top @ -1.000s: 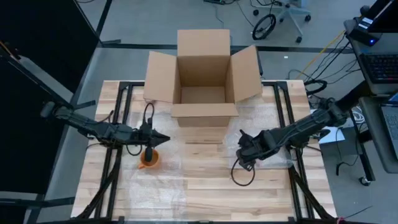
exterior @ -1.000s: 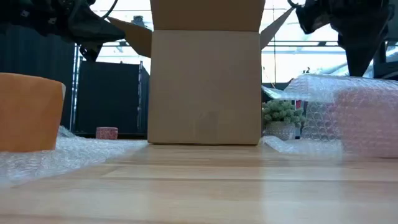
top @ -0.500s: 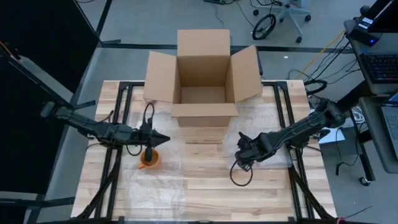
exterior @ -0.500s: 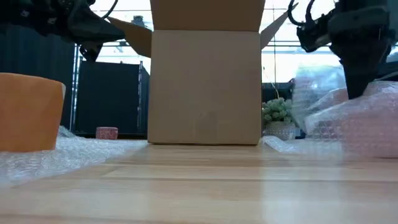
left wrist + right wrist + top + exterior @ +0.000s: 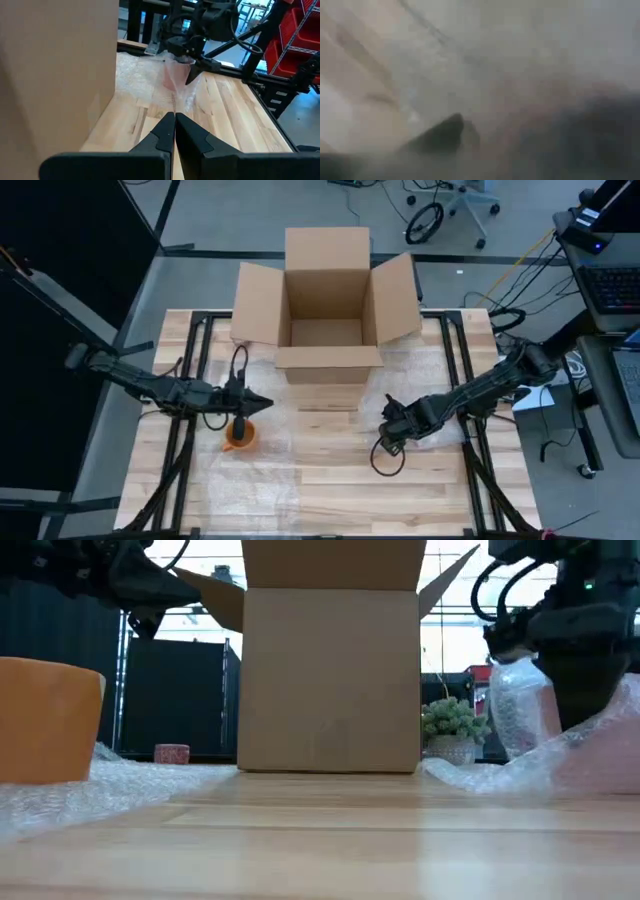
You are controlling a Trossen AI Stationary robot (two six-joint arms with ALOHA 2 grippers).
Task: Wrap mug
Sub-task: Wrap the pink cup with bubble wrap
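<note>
Right gripper [image 5: 392, 435] pinches a clear bubble-wrap sheet [image 5: 520, 720], lifting it, likely for folding. Left gripper [image 5: 262, 404], fingers closed and empty, waits just above the orange ceramic mug [image 5: 239, 436].

the middle of my surface [image 5: 330, 480] lies bare, an open lane between my two grippers. the open cardboard box [image 5: 328, 305] blocks the far side, its flaps spread wide. crumpled bubble wrap [image 5: 580, 745] heaps around my right gripper [image 5: 392, 430], crowding that side. under my left gripper [image 5: 262, 404] the orange mug [image 5: 239, 437] stands on more wrap, closing the way straight down.
</note>
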